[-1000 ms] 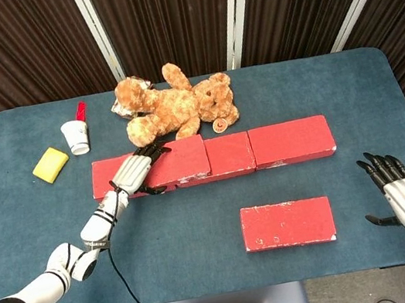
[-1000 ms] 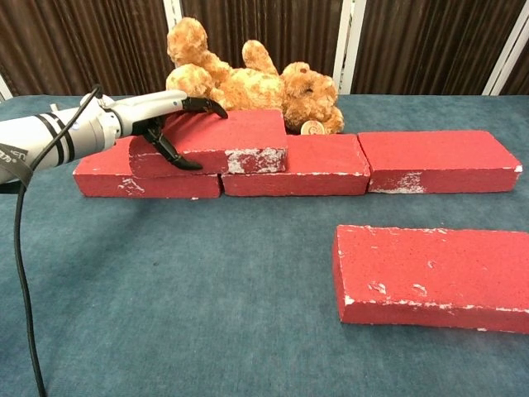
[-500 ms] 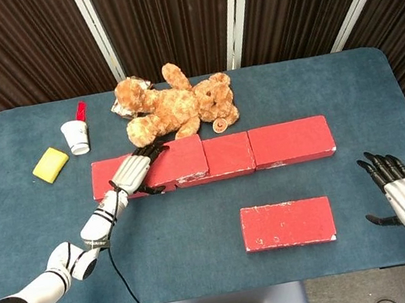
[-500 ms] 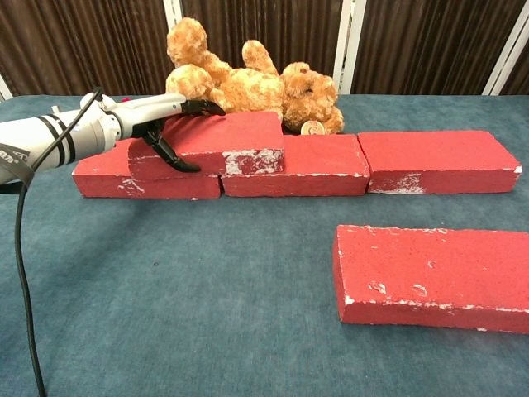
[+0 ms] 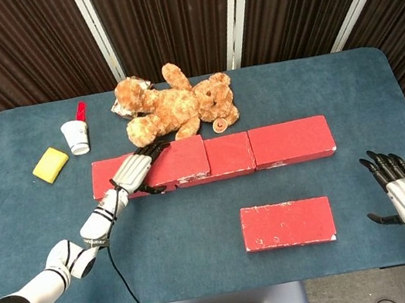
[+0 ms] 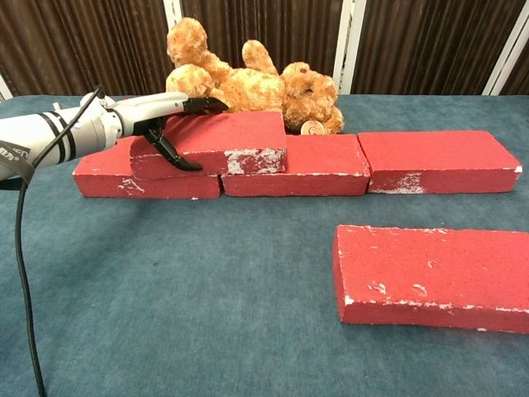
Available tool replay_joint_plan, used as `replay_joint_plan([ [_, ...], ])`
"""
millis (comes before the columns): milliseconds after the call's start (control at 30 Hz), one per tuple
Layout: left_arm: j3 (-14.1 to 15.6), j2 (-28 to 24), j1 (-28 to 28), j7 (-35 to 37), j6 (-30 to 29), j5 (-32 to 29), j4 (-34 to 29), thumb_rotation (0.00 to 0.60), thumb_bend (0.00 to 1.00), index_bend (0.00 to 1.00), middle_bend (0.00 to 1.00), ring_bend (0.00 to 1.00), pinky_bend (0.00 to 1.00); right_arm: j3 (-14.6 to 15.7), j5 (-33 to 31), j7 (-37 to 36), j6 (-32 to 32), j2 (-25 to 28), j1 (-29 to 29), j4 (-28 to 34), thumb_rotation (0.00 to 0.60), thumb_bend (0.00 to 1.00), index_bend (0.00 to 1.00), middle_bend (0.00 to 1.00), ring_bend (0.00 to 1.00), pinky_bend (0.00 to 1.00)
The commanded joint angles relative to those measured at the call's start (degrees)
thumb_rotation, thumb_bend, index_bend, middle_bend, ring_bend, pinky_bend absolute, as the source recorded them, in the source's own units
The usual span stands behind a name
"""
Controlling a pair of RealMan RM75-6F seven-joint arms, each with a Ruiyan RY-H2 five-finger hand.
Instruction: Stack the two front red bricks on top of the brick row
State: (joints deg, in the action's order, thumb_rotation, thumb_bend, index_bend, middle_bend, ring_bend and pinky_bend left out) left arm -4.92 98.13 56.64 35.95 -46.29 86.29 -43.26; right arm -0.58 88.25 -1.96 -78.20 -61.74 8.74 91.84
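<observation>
Brick row (image 5: 253, 149): three red bricks with scuffed white patches, lying flat end to end across the middle of the surface.
Stacked brick (image 6: 216, 141): sitting on top of the row's left end, straddling the first and second bricks, a bit tilted.
Front brick (image 5: 287, 223): lying flat by itself, well apart from the row, nearer the front edge.

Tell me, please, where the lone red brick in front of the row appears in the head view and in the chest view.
Head view: the lone brick lies right of centre in the lower half, nearer the camera than the brick row.
Chest view: the same brick fills the lower right and runs off the right edge.
Shared landmark: the teddy bear lies behind the row in both.
</observation>
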Motion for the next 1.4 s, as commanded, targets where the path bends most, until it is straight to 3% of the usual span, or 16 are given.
replay_joint_plan([
  [33,0.3,0.2,0.3,1.0,0.1,0.3,0.9,0.6,0.28,0.01,0.22,0.06,0.17,0.0,-0.1,0.3,0.0,-0.1,0.0,0.1,0.6,0.12,0.0,0.0,0.0,0.0],
  [500,1.9,1.6,1.2,6.6,-2.6,3.1,4.0,0.6,0.26,0.0,0.1,0.0,0.08,-0.4,-1.1,0.3,0.2,0.1,-0.1,0.3,0.6,0.12,0.0,0.0,0.0,0.0],
  [900,3.3,1.9,2.1,7.9,-1.0,3.6,5.3,0.6,0.25,0.0,0.01,0.0,0.02,-0.7,-1.9,1.0,0.5,0.1,-0.2,0.5,0.6,0.12,0.0,0.0,0.0,0.0],
  [1400,3.1,0.9,2.4,7.3,0.2,2.5,3.8,0.6,0.23,0.0,0.0,0.0,0.0,-0.6,-1.7,1.7,0.1,-0.2,-0.4,0.7,0.6,0.12,0.0,0.0,0.0,0.0],
])
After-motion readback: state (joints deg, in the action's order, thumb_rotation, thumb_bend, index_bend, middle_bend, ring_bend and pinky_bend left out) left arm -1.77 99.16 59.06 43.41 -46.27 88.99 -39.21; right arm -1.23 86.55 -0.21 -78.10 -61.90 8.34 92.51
